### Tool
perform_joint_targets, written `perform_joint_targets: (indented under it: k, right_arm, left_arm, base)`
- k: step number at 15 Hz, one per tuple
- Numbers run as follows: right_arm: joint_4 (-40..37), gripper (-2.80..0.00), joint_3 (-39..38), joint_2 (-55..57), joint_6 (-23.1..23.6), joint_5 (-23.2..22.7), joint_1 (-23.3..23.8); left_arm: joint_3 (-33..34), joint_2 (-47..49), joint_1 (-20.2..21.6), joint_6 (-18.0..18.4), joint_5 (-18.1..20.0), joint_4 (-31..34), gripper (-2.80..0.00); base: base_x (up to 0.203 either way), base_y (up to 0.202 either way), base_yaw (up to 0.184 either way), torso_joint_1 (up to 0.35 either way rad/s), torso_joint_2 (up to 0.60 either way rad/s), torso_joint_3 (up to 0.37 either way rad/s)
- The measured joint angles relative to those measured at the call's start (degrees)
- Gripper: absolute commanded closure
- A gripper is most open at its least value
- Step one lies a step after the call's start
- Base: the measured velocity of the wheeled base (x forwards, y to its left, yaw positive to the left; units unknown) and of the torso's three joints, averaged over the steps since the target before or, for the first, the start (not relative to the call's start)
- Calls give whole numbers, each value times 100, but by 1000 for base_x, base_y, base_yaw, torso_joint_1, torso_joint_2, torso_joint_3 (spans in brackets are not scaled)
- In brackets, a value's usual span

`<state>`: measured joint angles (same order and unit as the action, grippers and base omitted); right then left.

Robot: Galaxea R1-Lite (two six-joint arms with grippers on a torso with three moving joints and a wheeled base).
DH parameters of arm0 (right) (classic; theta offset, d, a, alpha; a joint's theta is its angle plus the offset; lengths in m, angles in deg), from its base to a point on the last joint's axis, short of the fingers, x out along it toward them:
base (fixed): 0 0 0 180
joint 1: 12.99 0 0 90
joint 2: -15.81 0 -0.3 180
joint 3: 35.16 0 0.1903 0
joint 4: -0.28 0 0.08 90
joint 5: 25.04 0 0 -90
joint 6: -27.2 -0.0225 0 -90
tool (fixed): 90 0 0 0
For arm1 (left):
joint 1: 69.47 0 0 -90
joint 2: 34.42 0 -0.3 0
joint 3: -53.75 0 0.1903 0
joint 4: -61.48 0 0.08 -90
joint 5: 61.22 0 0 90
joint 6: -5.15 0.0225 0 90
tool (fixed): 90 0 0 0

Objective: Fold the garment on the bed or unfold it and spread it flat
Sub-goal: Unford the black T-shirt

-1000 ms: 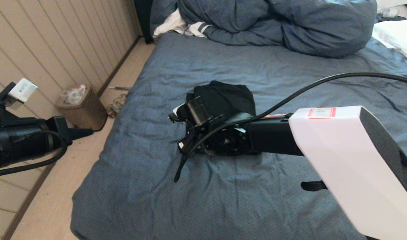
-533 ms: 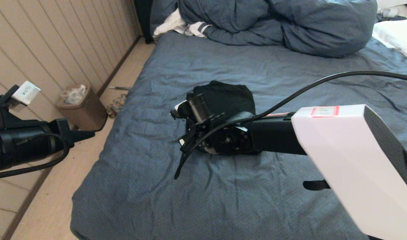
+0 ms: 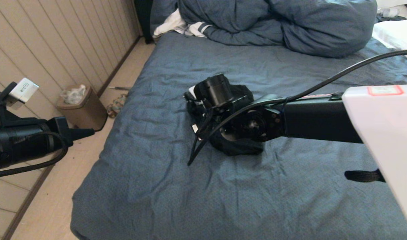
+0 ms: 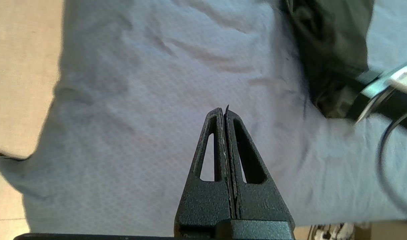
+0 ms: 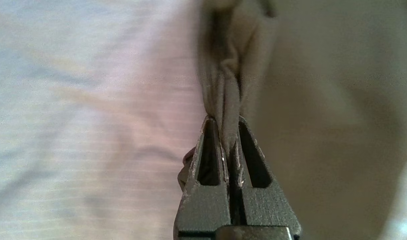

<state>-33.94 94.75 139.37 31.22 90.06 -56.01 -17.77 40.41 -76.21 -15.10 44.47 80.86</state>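
Note:
The garment [image 3: 238, 148] is a bunched black cloth in the middle of the bed [image 3: 150, 186]. Most of it is hidden behind my right wrist [image 3: 223, 106]. In the right wrist view my right gripper [image 5: 225, 121] is shut on a gathered fold of the garment [image 5: 223, 83], which stretches taut away from the fingertips above the sheet. My left gripper [image 4: 223, 111] is shut and holds nothing. It hovers over the bed's left edge [image 4: 156, 83], apart from the garment [image 4: 330, 50]. Its tip [image 3: 86, 132] shows at the left of the head view.
A bunched blue-grey duvet [image 3: 283, 23] lies across the far end of the bed, with a white striped cloth [image 3: 176, 25] beside it and a white pillow [image 3: 397, 36] at far right. A brown bin [image 3: 80, 108] stands on the floor by the panelled wall.
My right gripper has closed on the garment and risen, moving a little farther and to the right and dragging the cloth with it. The left arm has stayed in place.

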Motion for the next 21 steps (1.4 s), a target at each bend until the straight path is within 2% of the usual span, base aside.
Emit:
perform_joint_targets:
  k: [2,5,10,11,13,21]
  right_arm:
    - [38,0,-172,-197,-10,-7,290]
    - [63,0,-470,-340,-19,-63,402]
    - [245,0,-525,-292,-83,-171,17]
    - [247,-280,-492,-270,-216,-336,-78]
    - [251,-280,-418,-238,-375,-510,-176]
    - [251,-280,-447,3,-388,-545,-238]
  left_arm:
    - [6,-19,-138,-4,-12,0,0]
    - [22,-41,-294,-15,-23,0,0]
    - [77,-213,-340,5,-40,40,0]
    - [90,-226,-347,7,-40,44,0]
    - [113,-243,-353,10,-40,44,0]
    - [195,-284,-353,7,-38,18,0]
  base:
    - [0,0,0,0,0,0]
    - [0,0,0,0,0,0]
    - [0,0,0,0,0,0]
    - [0,0,0,0,0,0]
    - [0,0,0,0,0,0]
    - [0,0,0,0,0,0]
